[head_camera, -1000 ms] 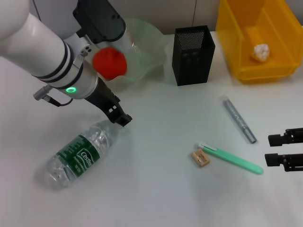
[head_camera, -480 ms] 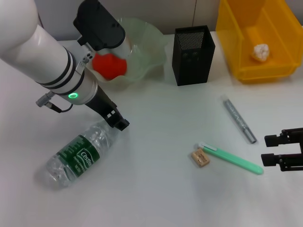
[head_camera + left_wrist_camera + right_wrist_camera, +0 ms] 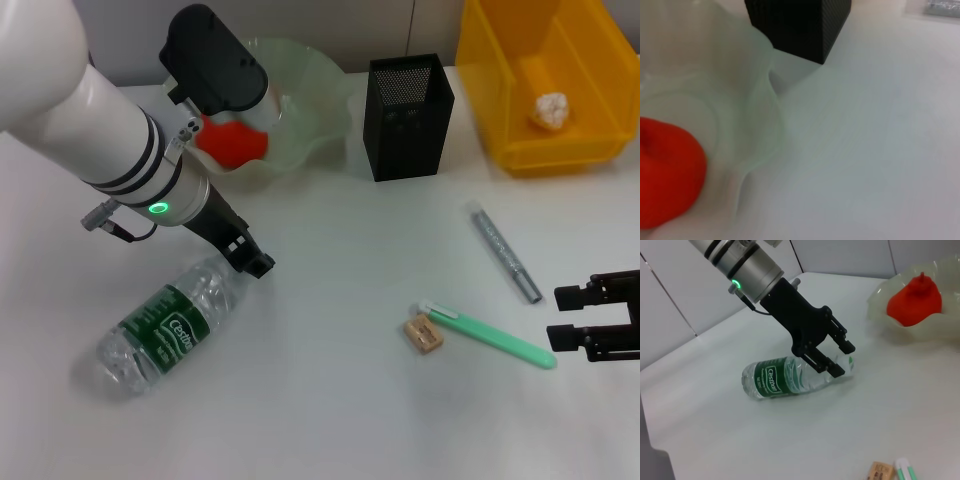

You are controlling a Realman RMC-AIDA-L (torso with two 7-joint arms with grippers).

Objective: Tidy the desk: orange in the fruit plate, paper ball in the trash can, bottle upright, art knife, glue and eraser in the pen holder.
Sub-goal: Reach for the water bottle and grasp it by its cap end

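Observation:
The orange [image 3: 238,142] lies in the pale green fruit plate [image 3: 320,85], also shown in the left wrist view as orange [image 3: 665,180] and plate [image 3: 762,135]. The bottle [image 3: 165,328] lies on its side on the desk. My left gripper [image 3: 250,256] hangs open just over its cap end; the right wrist view shows the gripper [image 3: 844,360] above the bottle [image 3: 790,377]. The paper ball [image 3: 550,109] sits in the yellow trash can [image 3: 480,70]. The eraser [image 3: 423,334], green art knife [image 3: 495,339] and silver glue [image 3: 505,252] lie near my open right gripper [image 3: 565,317].
The black mesh pen holder [image 3: 405,118] stands between plate and trash can, with the plate's rim close to its left side. My left arm [image 3: 110,130] reaches across the plate's front-left side. Bare tabletop lies between the bottle and the eraser.
My left gripper has drifted slightly down toward the bottle's cap end and the arm has shifted a little over the plate. The right gripper has crept slightly left toward the art knife.

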